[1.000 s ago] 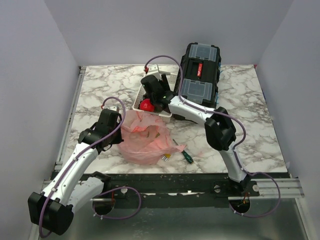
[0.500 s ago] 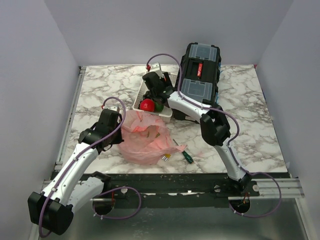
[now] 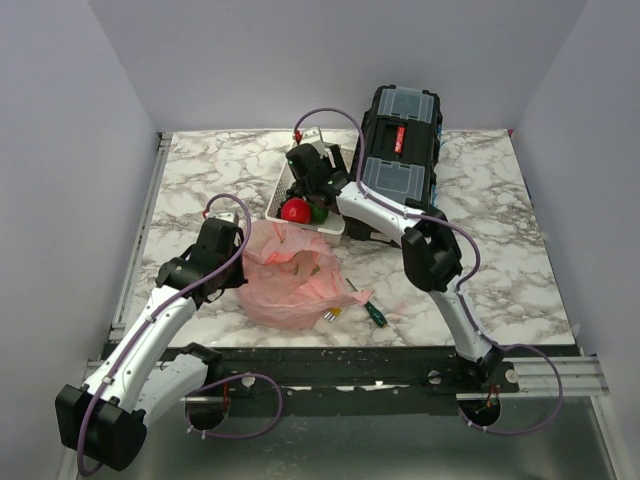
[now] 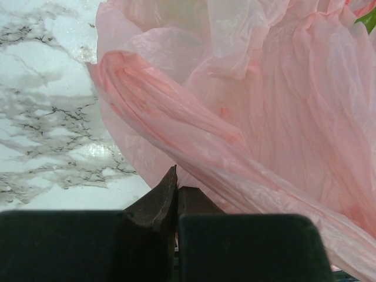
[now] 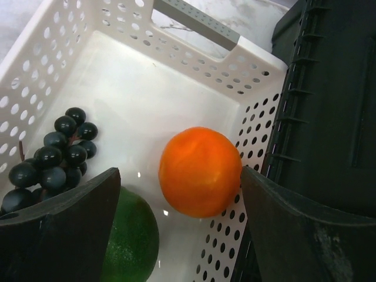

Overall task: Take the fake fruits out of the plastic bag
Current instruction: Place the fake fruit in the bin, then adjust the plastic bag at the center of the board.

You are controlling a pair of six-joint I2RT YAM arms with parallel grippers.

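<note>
Right of the right claw (image 5: 179,176) stands a black toolbox (image 3: 400,150), its red label too small to read. The left claw (image 4: 176,197) pinches the pink bag (image 4: 264,117). The right claw gapes wide above the tray (image 5: 147,76), with the orange (image 5: 200,171) untouched between its fingers and the green fruit (image 5: 132,241) and grapes (image 5: 53,155) to its left.

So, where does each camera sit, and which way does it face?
Top external: above and behind, looking down on the marble table; left arm and right arm show.
Left wrist: faces the pink plastic bag; shut left gripper pinches it.
Right wrist: looks down into the white basket at orange fruit, green fruit, grapes; open right gripper shows.
Shared: top view also shows bag, basket.
</note>
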